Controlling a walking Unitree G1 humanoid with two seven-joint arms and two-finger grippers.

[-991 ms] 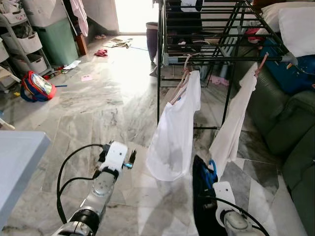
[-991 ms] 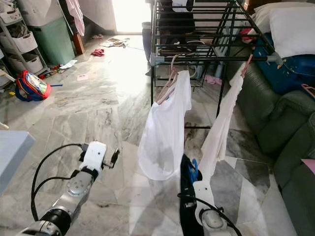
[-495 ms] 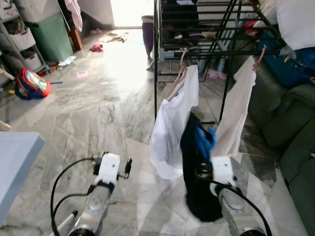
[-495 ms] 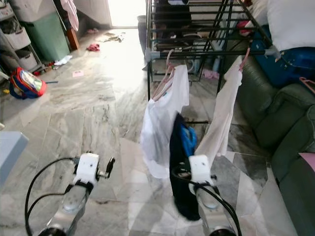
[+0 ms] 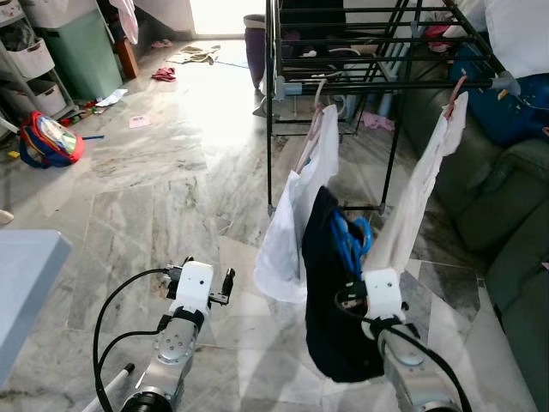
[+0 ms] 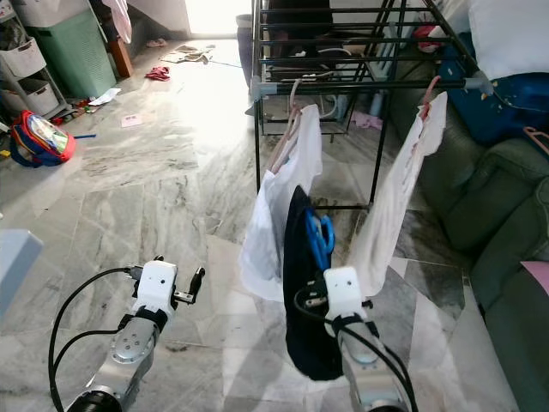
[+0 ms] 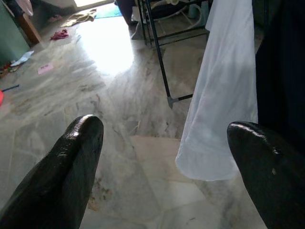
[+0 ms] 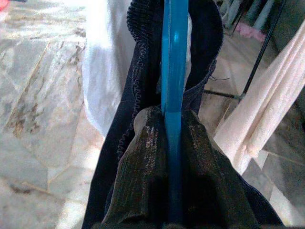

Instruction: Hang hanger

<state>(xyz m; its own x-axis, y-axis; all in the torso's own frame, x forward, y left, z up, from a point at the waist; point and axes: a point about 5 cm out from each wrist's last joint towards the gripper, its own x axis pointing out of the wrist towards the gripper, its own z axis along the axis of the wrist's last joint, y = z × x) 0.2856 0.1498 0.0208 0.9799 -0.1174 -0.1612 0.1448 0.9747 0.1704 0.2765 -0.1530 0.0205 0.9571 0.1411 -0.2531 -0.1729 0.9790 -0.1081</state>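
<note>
Already the right pincer [image 8: 172, 157] clamps the blue hanger [image 5: 347, 240], its long axis upright, well below the rack's rail [image 5: 386, 84]; left pincer [image 7: 167, 157] gapes wide.

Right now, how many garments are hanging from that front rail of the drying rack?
2 on the front rail: a white shirt at its left end and a cream garment at its right. The dark garment is still held by the right gripper. More clothes may be hidden deeper inside.
</note>
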